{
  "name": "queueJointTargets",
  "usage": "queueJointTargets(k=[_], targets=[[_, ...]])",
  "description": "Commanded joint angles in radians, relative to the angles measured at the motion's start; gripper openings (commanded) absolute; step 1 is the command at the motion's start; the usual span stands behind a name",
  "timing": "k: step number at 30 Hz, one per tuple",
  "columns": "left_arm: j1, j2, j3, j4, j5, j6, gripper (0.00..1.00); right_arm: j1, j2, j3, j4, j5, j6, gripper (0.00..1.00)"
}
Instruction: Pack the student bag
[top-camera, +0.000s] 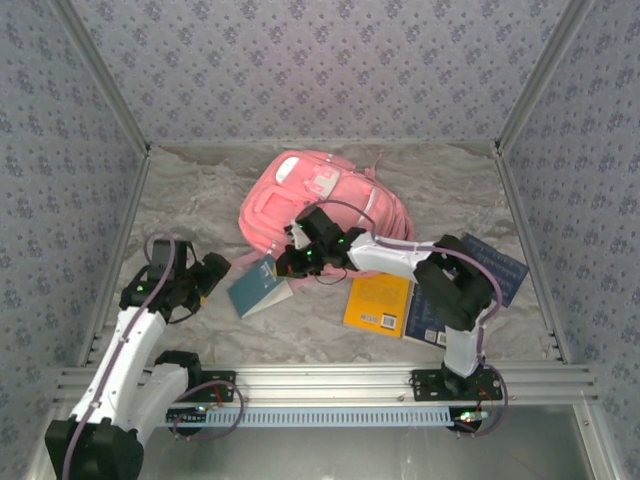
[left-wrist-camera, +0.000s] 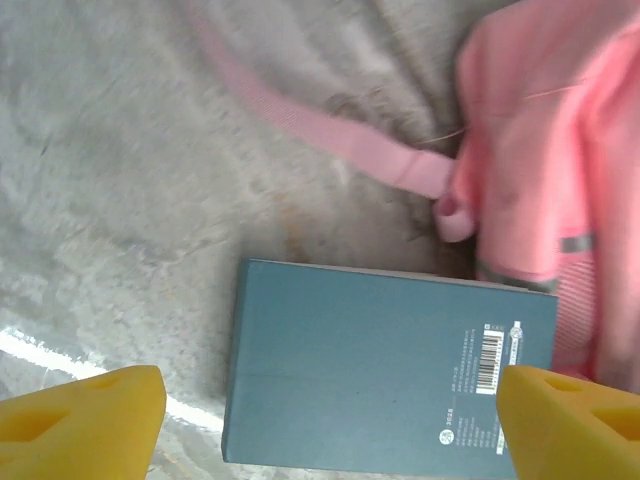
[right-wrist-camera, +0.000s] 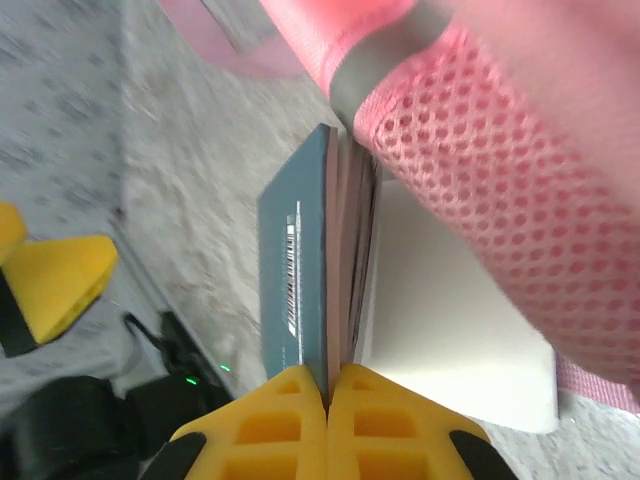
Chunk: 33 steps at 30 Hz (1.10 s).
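**Item: student bag (top-camera: 325, 195).** Pink, soft, lying flat on the table (top-camera: 200, 210) at the 12 o'clock side of the workspace. A loose strap (left-wrist-camera: 330, 135) trails toward 7 o'clock. Whether its main opening is unzipped cannot be told.

**Item: teal book (top-camera: 255, 288).** At 7 o'clock of the bag and just beside it. Its cover is raised off a white page, and its far edge sits in front of the bag's mesh pocket (right-wrist-camera: 480, 180). It is outside the bag.

**Item: yellow book (top-camera: 378, 300).** At 5 o'clock of the bag, flat on the table, unpacked.

**Item: dark blue books (top-camera: 495, 262).** At 4 o'clock of the bag, partly under the right arm, unpacked.

**Right gripper (right-wrist-camera: 328, 395).** Fingers pressed together, apparently pinching the edge of the teal book's cover.

**Left gripper (left-wrist-camera: 330, 400).** Fingers spread wide, hanging to the left of the teal book and holding nothing.

**Progress, as judged.** Early. No book can be seen inside the bag. The teal book looks to be the first in hand, and the other books remain to be packed.
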Motion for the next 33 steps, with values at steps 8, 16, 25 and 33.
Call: queueJointTargets(k=[8, 16, 25, 33], targets=[[-0.036, 0.057, 0.125, 0.05, 0.18, 0.133, 0.87, -0.15, -0.236, -0.204, 0.433, -0.104, 0.295, 0.0], [-0.066, 0.103, 0.141, 0.26, 0.328, 0.008, 0.87, -0.222, -0.322, -0.303, 0.623, -0.139, 0.432, 0.0], [-0.15, 0.221, 0.15, 0.48, 0.388, -0.114, 0.83, -0.24, -0.311, -0.376, 0.89, -0.163, 0.597, 0.0], [-0.202, 0.247, 0.257, 0.487, 0.39, -0.09, 0.77, -0.242, -0.317, -0.393, 1.006, -0.182, 0.687, 0.0]])
